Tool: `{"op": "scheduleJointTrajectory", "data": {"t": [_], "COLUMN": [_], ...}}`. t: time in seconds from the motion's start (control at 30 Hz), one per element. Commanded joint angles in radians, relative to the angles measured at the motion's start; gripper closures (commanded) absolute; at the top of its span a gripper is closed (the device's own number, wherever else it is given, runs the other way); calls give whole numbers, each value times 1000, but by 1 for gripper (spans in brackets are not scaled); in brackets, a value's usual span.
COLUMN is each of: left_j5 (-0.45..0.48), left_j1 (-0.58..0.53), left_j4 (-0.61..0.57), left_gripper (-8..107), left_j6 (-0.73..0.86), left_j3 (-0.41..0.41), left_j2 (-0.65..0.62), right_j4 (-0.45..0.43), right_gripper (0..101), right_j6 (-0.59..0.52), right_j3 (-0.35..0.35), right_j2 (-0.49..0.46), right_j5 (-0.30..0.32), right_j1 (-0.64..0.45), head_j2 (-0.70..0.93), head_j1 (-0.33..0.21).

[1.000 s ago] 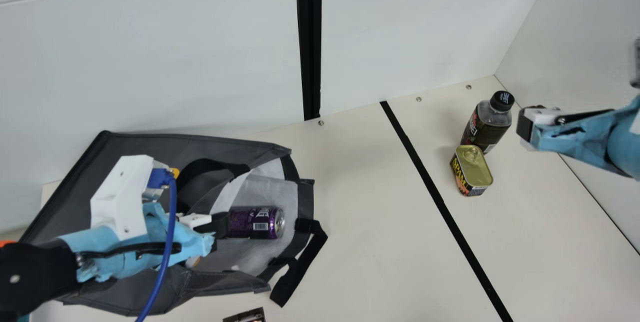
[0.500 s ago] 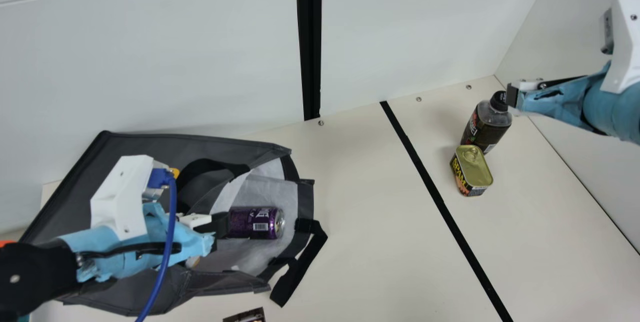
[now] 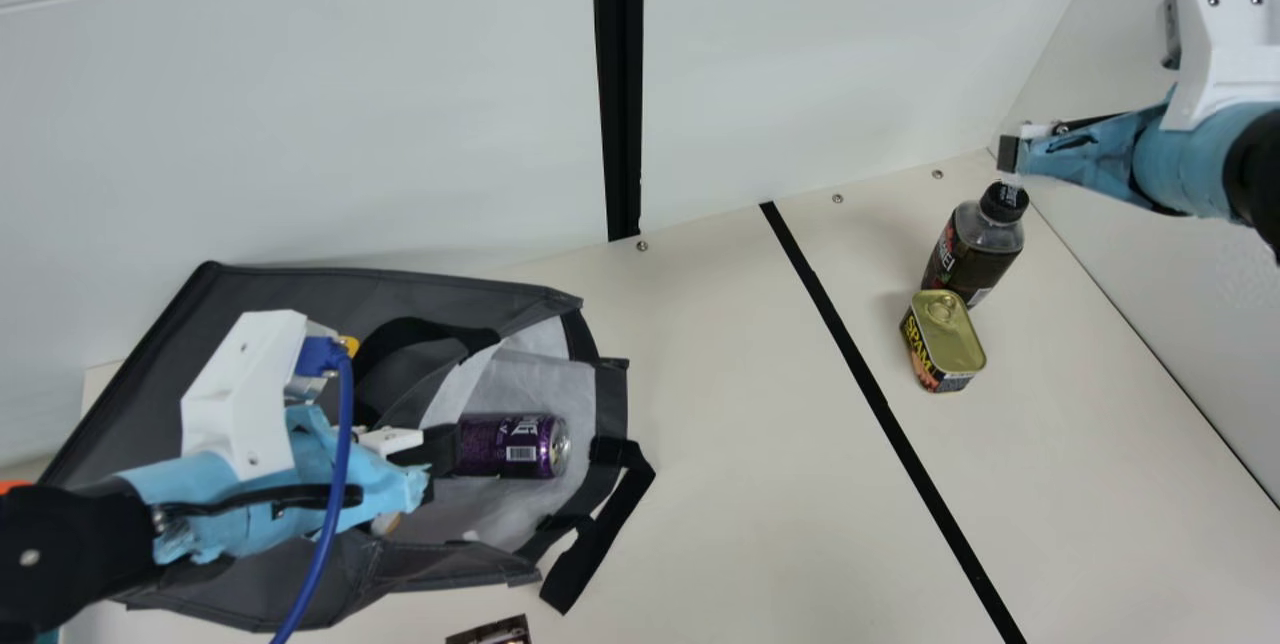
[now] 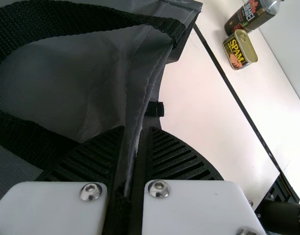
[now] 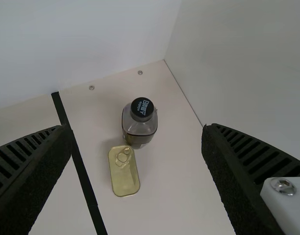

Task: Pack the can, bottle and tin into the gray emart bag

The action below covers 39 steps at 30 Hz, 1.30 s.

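In the main view my left gripper (image 3: 432, 459) is at the mouth of the gray bag (image 3: 290, 299); the purple can (image 3: 505, 446) lies inside, just beyond the fingertips. The left wrist view has that gripper (image 4: 136, 134) shut on the bag's edge (image 4: 140, 107). My right gripper (image 3: 1008, 156) hovers by the cap of the upright bottle (image 3: 968, 254); the tin (image 3: 942, 339) stands close in front of the bottle. From the right wrist, the gripper (image 5: 136, 128) is wide open, with the bottle (image 5: 139, 122) and tin (image 5: 124, 171) below between its fingers.
A black tape line (image 3: 880, 404) runs across the table between bag and tin. White walls rise behind and at the right (image 3: 1150, 274). A small dark printed item (image 3: 492, 632) lies at the front edge, and the bag's strap (image 3: 600, 534) spreads onto the table.
My right arm has come in from the right and moved farther back, its gripper now by the bottle's cap. The left arm, bag and can have stayed put.
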Motion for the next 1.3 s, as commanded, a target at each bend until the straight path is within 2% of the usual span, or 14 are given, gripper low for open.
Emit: {"op": "scheduleJointTrajectory", "data": {"t": [0.0, 0.77, 1.27], "left_j5": [0, 0, 0], "left_j1": [0, 0, 0], "left_j4": [0, 0, 0], "left_gripper": [89, 89, 89], "left_j6": [0, 0, 0], "left_j3": [0, 0, 0], "left_j2": [0, 0, 0], "right_j4": [2, 44, 57], "right_gripper": [10, 10, 10], "right_j6": [-5, -20, -22], "right_j3": [-12, -147, -187], "right_j2": [24, 268, 372], "right_j5": [-3, 5, 7], "right_j1": [-5, -36, -42], "head_j2": [-1, -1, -1], "head_j1": [-23, -23, -23]}}
